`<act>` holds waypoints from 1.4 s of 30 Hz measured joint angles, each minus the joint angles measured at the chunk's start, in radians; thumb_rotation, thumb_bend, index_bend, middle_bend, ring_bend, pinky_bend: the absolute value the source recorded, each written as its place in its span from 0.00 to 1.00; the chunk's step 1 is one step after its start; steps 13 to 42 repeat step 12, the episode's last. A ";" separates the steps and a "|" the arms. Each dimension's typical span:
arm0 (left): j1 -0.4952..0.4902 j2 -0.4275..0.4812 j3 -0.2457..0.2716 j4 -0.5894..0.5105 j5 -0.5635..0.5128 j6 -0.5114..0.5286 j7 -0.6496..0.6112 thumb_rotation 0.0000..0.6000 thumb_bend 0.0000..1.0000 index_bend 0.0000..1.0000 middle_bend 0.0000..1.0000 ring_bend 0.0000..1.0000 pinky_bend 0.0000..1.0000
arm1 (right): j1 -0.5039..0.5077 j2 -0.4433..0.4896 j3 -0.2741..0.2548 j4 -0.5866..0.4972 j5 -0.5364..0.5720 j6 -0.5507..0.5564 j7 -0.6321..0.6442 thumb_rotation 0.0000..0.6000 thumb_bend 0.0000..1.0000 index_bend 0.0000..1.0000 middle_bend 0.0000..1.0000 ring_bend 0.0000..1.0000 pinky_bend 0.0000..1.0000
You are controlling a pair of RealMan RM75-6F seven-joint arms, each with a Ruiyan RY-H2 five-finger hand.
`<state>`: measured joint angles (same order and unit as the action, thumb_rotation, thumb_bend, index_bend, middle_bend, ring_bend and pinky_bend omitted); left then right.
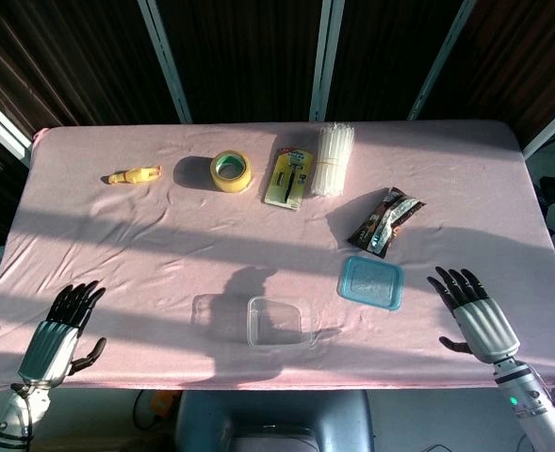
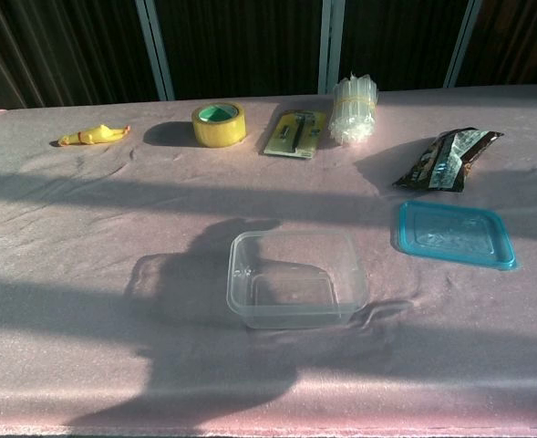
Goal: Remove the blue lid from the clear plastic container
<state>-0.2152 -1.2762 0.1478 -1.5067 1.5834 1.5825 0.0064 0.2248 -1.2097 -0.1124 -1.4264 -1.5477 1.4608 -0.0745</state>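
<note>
The clear plastic container (image 1: 279,322) (image 2: 296,277) stands uncovered near the table's front edge. The blue lid (image 1: 371,282) (image 2: 454,234) lies flat on the pink cloth to the container's right, apart from it. My left hand (image 1: 60,333) is at the front left corner with fingers spread and nothing in it. My right hand (image 1: 474,315) is at the front right, fingers apart, holding nothing, well clear of the lid. Neither hand shows in the chest view.
Along the back of the pink table (image 1: 117,245) lie a yellow toy (image 1: 133,175), a tape roll (image 1: 231,170), a carded tool (image 1: 290,176) and a bundle of clear sticks (image 1: 333,158). A dark snack packet (image 1: 386,219) lies just behind the lid.
</note>
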 measured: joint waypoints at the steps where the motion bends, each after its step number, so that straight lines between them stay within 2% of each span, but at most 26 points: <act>1: 0.022 0.011 0.003 -0.015 -0.014 0.014 0.019 1.00 0.35 0.00 0.00 0.00 0.00 | -0.033 0.016 0.001 -0.035 0.020 0.035 -0.015 1.00 0.05 0.00 0.00 0.00 0.00; 5: 0.110 0.021 0.006 -0.026 -0.058 0.087 0.038 1.00 0.35 0.00 0.00 0.00 0.00 | -0.179 0.067 0.015 -0.125 0.111 0.180 -0.038 1.00 0.05 0.00 0.00 0.00 0.00; 8: 0.131 0.024 0.001 -0.025 -0.056 0.104 0.038 1.00 0.35 0.00 0.00 0.00 0.00 | -0.222 0.090 0.032 -0.128 0.141 0.210 -0.007 1.00 0.05 0.00 0.00 0.00 0.00; 12: 0.151 0.024 -0.008 -0.019 -0.036 0.133 0.037 1.00 0.35 0.00 0.00 0.00 0.00 | -0.228 0.099 0.044 -0.125 0.120 0.206 0.014 1.00 0.05 0.00 0.00 0.00 0.00; 42: 0.151 0.024 -0.008 -0.019 -0.036 0.133 0.037 1.00 0.35 0.00 0.00 0.00 0.00 | -0.228 0.099 0.044 -0.125 0.120 0.206 0.014 1.00 0.05 0.00 0.00 0.00 0.00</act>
